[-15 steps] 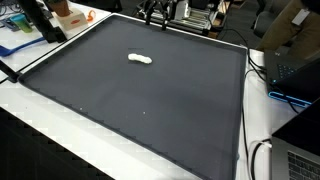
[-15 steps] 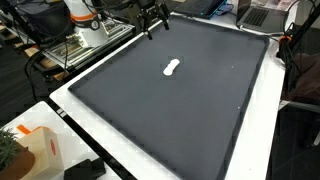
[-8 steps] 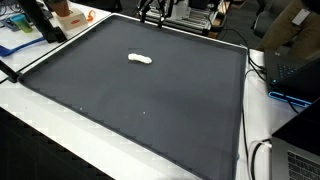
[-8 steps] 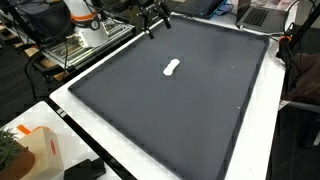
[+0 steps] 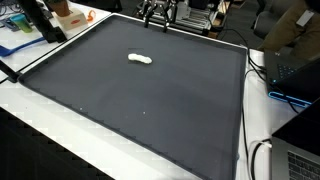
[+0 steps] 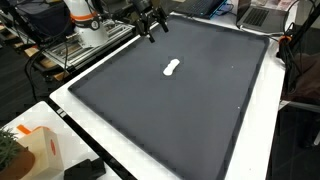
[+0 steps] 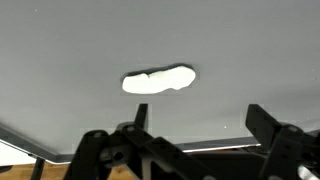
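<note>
the arm reaches low over the far edge of the worktop, its gripper [image 5: 158, 16] [image 6: 151, 21] hanging above the rim of the dark mat [image 5: 150, 115] [image 6: 190, 115] and tilted in toward it. in the wrist view the gripper [image 7: 196, 122] stands wide, with nothing between its fingers. one white lump [image 5: 140, 59] [image 6: 172, 68] [image 7: 158, 80] lies flat on the single mat, apart from the gripper, in the mat's half toward the arm.

Lab: laptop [image 5: 297, 160], cables [image 5: 262, 152], rack [image 6: 62, 50]
</note>
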Controlling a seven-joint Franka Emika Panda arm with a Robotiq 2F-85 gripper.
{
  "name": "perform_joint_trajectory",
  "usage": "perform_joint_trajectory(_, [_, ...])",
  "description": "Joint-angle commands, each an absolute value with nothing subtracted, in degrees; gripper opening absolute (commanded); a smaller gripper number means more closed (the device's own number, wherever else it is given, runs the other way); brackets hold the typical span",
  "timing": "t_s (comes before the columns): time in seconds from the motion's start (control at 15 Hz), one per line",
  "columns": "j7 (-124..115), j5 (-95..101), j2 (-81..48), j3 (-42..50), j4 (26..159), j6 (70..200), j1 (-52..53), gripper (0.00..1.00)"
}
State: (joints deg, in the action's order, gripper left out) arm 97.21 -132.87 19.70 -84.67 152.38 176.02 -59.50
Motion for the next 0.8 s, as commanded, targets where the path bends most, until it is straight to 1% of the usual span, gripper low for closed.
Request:
perform_joint_trajectory(0.0, [99.12, -139.98, 29.58, -94.62, 152.45, 169.07, -69.76, 1.0])
perform_joint_trajectory(0.07, [99.2, -141.45, 30.69, -97.35, 151.98, 168.39, -72.67, 1.0])
perform_joint_trajectory(0.13, [88.88, -131.76, 29.36, -92.09, 154.03, 168.46, -65.53, 1.0])
perform_joint_trajectory(0.33, [89.02, -133.73, 33.16, -95.92, 153.8, 166.54, -69.56, 1.0])
perform_joint_trajectory(0.6, [89.1, -133.96, 33.77, -96.07, 153.67, 166.54, -69.62, 1.0])
perform_joint_trajectory(0.73, [85.27, -134.67, 38.31, -96.11, 153.39, 163.39, -70.03, 1.0])
